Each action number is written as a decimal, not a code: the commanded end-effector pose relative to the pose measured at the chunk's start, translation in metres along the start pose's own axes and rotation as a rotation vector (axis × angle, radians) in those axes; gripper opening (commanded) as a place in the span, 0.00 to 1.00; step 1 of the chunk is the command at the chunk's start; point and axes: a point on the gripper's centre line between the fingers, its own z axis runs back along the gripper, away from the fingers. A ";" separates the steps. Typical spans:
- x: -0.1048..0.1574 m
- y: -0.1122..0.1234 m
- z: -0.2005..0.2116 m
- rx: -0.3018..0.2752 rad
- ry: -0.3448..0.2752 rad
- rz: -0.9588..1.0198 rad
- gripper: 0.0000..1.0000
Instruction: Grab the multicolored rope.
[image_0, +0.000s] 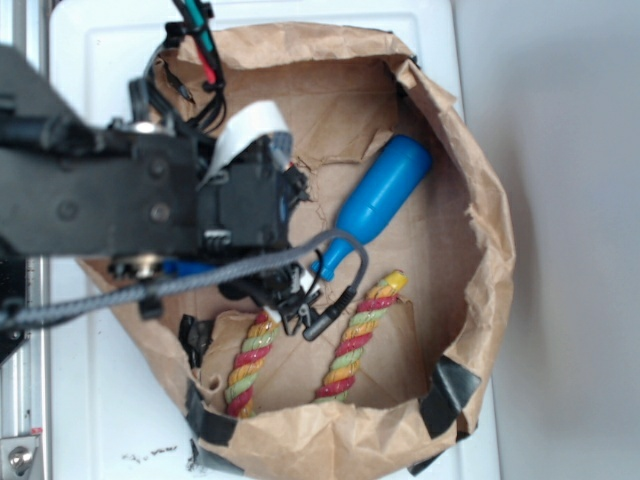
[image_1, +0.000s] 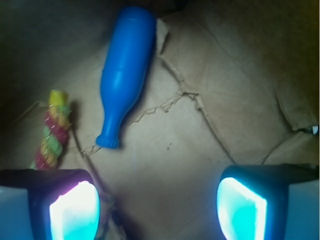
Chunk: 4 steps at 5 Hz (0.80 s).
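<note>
Lining paper bag (image_0: 480, 250): multicolored rope (image_0: 360, 345) (blue bottle (image_0: 385, 195) too).

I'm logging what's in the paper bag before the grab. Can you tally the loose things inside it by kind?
Rope, red, yellow and green twisted: 1
Bottle, solid blue: 1
Total: 2
</note>
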 end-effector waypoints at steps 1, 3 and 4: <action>0.019 -0.030 0.012 -0.040 0.003 0.040 1.00; 0.009 -0.064 -0.016 -0.097 0.058 0.013 1.00; -0.011 -0.069 -0.024 -0.101 0.052 -0.029 1.00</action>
